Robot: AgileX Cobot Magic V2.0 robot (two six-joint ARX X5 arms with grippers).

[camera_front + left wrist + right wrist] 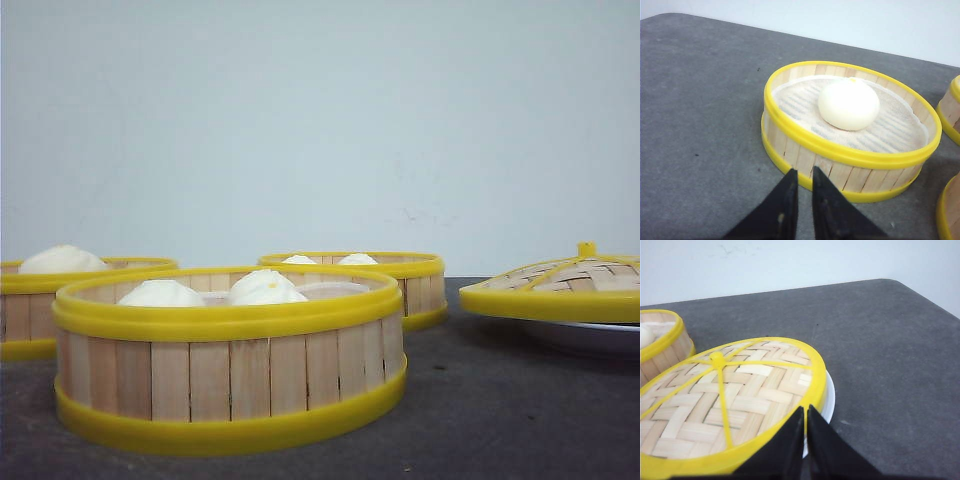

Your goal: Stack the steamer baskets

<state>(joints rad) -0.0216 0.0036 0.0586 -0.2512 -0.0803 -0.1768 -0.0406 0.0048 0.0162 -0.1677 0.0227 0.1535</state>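
Note:
Three steamer baskets stand on the dark table. The nearest (230,370) holds several white buns, one at the left (30,315) holds a bun, and one behind (410,285) holds two. No gripper shows in the front view. In the left wrist view my left gripper (804,172) hovers just in front of the wall of the one-bun basket (850,160), its jaws a narrow gap apart with nothing between them. My right gripper (805,410) is shut and empty, its tips over the rim of the woven lid (730,400).
The domed woven lid (560,285) with a yellow knob rests on a white plate (590,340) at the right. Parts of two more baskets (952,112) (950,210) sit close beside the one-bun basket. A pale wall stands behind the table.

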